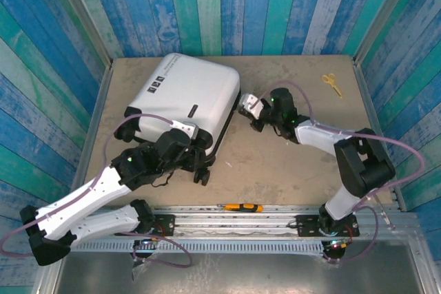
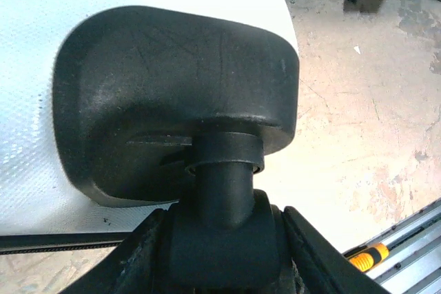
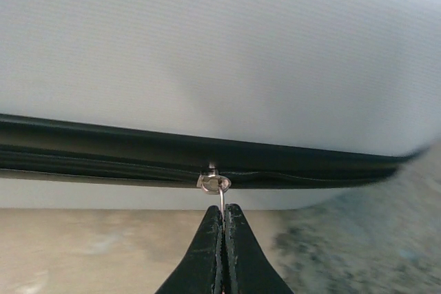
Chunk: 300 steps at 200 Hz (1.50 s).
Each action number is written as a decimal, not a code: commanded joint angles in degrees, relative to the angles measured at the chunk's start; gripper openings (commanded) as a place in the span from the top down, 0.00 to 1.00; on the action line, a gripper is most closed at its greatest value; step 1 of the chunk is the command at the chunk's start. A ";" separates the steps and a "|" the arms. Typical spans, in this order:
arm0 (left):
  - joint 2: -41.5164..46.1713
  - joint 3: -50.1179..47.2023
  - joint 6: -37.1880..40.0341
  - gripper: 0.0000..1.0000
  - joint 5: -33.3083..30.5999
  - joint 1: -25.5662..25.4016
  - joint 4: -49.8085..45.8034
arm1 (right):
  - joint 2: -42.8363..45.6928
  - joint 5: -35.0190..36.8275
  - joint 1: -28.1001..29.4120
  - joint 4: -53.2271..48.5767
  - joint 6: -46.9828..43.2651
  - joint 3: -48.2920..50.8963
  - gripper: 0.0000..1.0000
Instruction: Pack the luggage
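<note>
We're zipping up the large white hard-shell suitcase (image 1: 186, 94), which lies flat on the table. Our right gripper (image 3: 222, 210) pinches the small metal zipper pull (image 3: 219, 187) on its right side. Our left gripper (image 2: 224, 215) clamps its near black caster (image 2: 172, 87). Next we should drag steadily along the seam.

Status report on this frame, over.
Left pincer clamped on a wheel. Right pincer shut on the zipper pull. Suitcase flat, lid down. Scissors far aside, out of the way.

Free table (image 1: 275, 170) R of luggage (image 1: 186, 91); scissors (image 1: 332, 83) far back. Left pincer (image 1: 187, 146) blocks near wheel (image 2: 222, 239), right pincer (image 3: 222, 215) the zip pull (image 3: 219, 185).
</note>
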<state>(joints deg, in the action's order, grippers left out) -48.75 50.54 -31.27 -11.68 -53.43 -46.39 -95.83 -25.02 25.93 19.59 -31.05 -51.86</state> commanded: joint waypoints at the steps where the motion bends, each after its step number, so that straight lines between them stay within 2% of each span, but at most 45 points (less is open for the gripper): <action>1: 3.42 1.27 4.44 1.00 1.59 0.26 2.46 | -2.91 9.46 -5.08 5.20 2.36 -5.19 1.00; 41: 0.24 1.12 7.81 1.00 8.48 -1.81 4.90 | -12.71 12.16 -7.87 -2.62 4.18 -17.22 1.00; 71: -2.62 2.21 9.40 1.00 8.90 -2.73 4.64 | -19.09 13.17 -8.42 -8.67 4.61 -25.27 1.00; 109: -4.14 3.02 12.12 1.00 9.16 -3.59 4.99 | -22.08 15.20 -9.10 -9.67 7.93 -29.78 1.00; 158: -6.18 3.77 17.10 1.00 8.70 -3.71 5.16 | -25.19 3.31 -9.39 -18.86 7.99 -38.67 1.00; 179: -5.04 3.64 19.30 0.99 4.74 -3.70 5.41 | -24.72 -4.38 -9.71 -18.79 7.32 -38.20 1.00; 183: -4.69 3.60 19.58 0.96 3.25 -3.70 5.35 | -24.55 -5.95 -9.88 -18.76 7.17 -38.03 1.00; 195: -3.01 3.02 19.83 0.97 -1.58 -3.70 5.57 | -24.02 -9.95 -10.35 -18.16 6.97 -37.00 1.00; 204: -1.60 2.67 20.49 0.88 -4.59 -3.72 5.70 | -23.63 -11.60 -10.63 -17.57 7.05 -36.15 1.00; 214: 0.06 2.10 20.42 0.84 -8.12 -3.70 6.21 | -23.12 -12.66 -10.86 -16.41 7.05 -34.88 1.00; 224: 1.58 1.36 20.48 0.68 -11.18 -3.72 7.11 | -22.67 -13.82 -10.95 -15.42 6.72 -33.64 1.00; 235: 2.78 0.89 20.21 0.60 -14.33 -3.70 7.54 | -22.30 -14.84 -10.99 -15.27 6.38 -32.84 1.00; 245: 3.25 0.66 19.35 0.36 -17.01 -3.70 7.42 | -22.04 -15.52 -10.99 -15.29 6.14 -32.37 1.00; 264: 2.65 1.65 16.13 0.15 -22.91 -3.61 5.41 | -21.18 -15.97 -10.99 -15.30 5.52 -31.19 1.00; 281: 1.21 4.36 13.36 0.11 -26.45 -3.27 2.34 | -20.43 -15.57 -10.91 -15.29 5.54 -30.64 1.00; 300: 0.26 7.77 11.12 0.07 -26.22 -3.21 -0.23 | -19.86 -14.84 -10.65 -15.34 5.42 -30.29 1.00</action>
<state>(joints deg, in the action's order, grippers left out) -47.37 54.24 -16.60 -33.01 -56.82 -43.88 -118.72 -38.22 15.00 4.16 -24.77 -83.33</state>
